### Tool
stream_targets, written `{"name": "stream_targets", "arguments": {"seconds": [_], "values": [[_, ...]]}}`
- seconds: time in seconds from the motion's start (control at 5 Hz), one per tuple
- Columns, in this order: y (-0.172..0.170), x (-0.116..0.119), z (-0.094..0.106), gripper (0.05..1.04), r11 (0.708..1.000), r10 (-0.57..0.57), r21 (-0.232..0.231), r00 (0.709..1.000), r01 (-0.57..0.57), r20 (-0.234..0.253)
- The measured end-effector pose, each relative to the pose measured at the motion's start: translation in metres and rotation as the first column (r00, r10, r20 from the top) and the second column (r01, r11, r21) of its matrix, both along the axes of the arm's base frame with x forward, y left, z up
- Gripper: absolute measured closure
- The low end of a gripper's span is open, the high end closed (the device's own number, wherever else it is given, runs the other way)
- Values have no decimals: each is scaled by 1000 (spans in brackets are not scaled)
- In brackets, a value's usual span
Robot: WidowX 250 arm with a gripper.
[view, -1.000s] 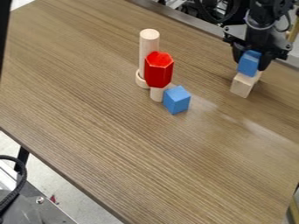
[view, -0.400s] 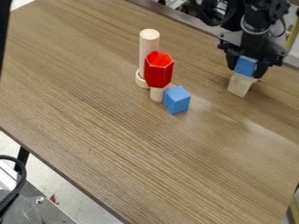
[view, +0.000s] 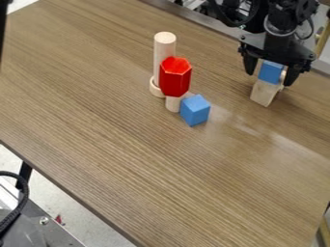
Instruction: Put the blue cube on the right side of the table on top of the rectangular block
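Note:
At the upper right, the gripper [view: 268,77] hangs over the table with its fingers apart, one on each side of a blue cube [view: 270,72]; a gap shows between the left finger and the cube. That cube rests on top of the pale wooden rectangular block [view: 264,92], which stands on the table [view: 161,178].
Left of the block, near the middle, stand a red hexagonal piece [view: 175,77] on a short wooden cylinder [view: 172,103], a tall wooden cylinder [view: 164,46] behind it, and a second blue cube [view: 195,110] beside them.
The gripper has shifted slightly left and its fingers have spread away from the blue cube. The cube and block moved a little left, mostly between the two earlier frames.

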State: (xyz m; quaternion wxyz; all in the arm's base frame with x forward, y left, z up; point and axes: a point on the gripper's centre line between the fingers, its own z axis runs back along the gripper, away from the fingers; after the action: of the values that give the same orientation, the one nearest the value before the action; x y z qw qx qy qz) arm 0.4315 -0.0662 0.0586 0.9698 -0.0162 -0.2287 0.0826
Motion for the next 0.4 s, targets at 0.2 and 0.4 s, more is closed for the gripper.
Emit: {"name": "stream_targets", "arguments": {"seconds": [0.2,0.4], "values": [[0,-1,-1,83,1000,-3,-2,1000,3,-7],[2,-2,11,83,1000,-7,-22,1000,7,-3]]}}
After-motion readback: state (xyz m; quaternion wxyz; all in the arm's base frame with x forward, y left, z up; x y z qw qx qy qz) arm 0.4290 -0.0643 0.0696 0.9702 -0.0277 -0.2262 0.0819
